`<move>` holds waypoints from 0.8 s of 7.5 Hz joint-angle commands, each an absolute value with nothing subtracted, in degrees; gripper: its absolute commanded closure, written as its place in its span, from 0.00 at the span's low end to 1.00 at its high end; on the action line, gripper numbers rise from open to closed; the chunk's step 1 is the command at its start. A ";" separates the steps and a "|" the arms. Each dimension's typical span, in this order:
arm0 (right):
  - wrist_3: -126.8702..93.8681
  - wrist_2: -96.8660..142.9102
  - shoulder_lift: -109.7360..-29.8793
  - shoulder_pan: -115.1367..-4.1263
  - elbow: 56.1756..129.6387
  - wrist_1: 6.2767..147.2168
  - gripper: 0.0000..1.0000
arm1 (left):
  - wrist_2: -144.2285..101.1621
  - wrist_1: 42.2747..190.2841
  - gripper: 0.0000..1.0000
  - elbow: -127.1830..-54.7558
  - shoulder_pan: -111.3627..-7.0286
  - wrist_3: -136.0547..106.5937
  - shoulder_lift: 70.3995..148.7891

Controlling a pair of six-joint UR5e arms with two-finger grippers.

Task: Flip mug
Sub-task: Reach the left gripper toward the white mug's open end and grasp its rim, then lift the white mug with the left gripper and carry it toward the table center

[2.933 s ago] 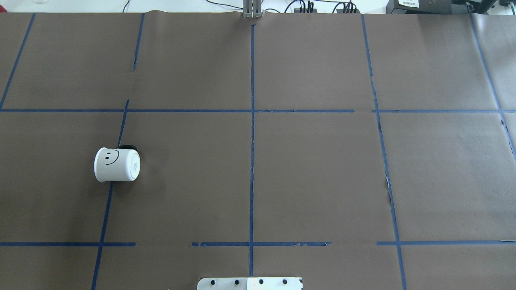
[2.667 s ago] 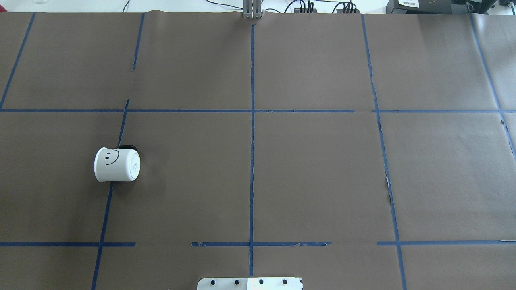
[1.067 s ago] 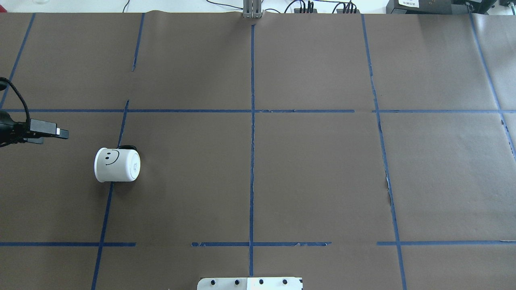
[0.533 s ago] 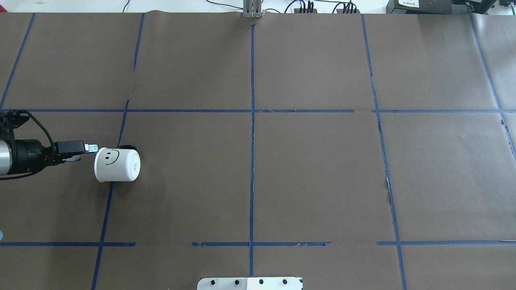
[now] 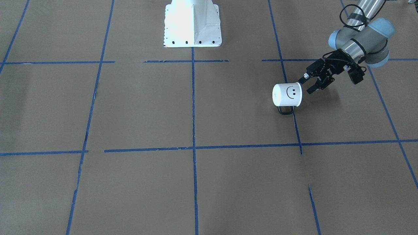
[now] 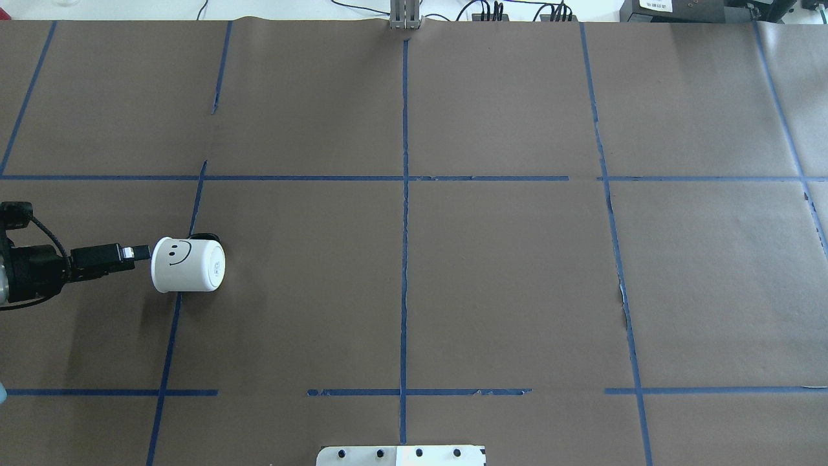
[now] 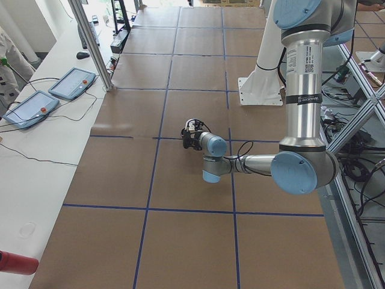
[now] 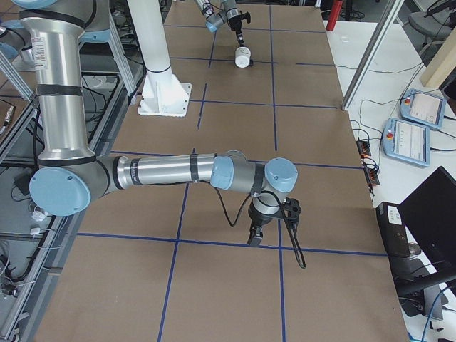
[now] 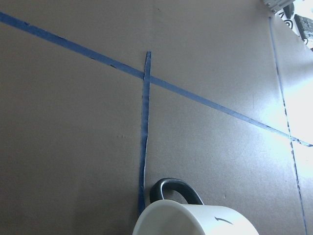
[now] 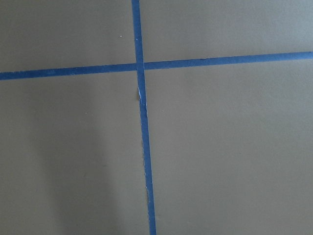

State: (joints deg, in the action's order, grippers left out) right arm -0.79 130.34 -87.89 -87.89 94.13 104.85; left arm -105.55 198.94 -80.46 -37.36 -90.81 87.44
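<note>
The white mug (image 6: pixel 187 264) with a black smiley face lies on its side on the left half of the table, mouth to the view's left, base to the right. Its dark handle (image 5: pixel 286 111) rests on the table on the far side from the robot. My left gripper (image 6: pixel 141 254) is level with the mug's mouth, its tips right at the rim; in the front view (image 5: pixel 308 83) its fingers stand apart, open and empty. The left wrist view shows the mug's rim (image 9: pixel 195 220) close below. My right gripper (image 8: pixel 255 235) hangs low over bare table, far from the mug; I cannot tell its state.
Brown paper with blue tape lines (image 6: pixel 404 194) covers the table. The robot's white base (image 5: pixel 192 23) stands at the near middle edge. A metal post (image 6: pixel 405 16) and cables are at the far edge. Two pendants (image 7: pixel 72 83) lie on a side bench.
My left arm came in from the left edge and moved right up to the mug's mouth, then shifted slightly toward the robot. The mug has not moved.
</note>
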 commanded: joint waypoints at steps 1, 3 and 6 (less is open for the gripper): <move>-0.79 130.34 -87.89 -87.89 94.13 104.85 0.00 | -102.84 203.55 0.02 -75.26 -35.43 -92.54 92.87; -0.79 130.34 -87.98 -87.89 94.13 104.85 0.00 | -103.18 203.55 0.56 -74.62 -35.16 -92.81 94.83; -0.79 130.34 -87.98 -87.89 94.13 104.85 0.00 | -103.36 205.39 1.00 -75.32 -35.16 -96.82 97.46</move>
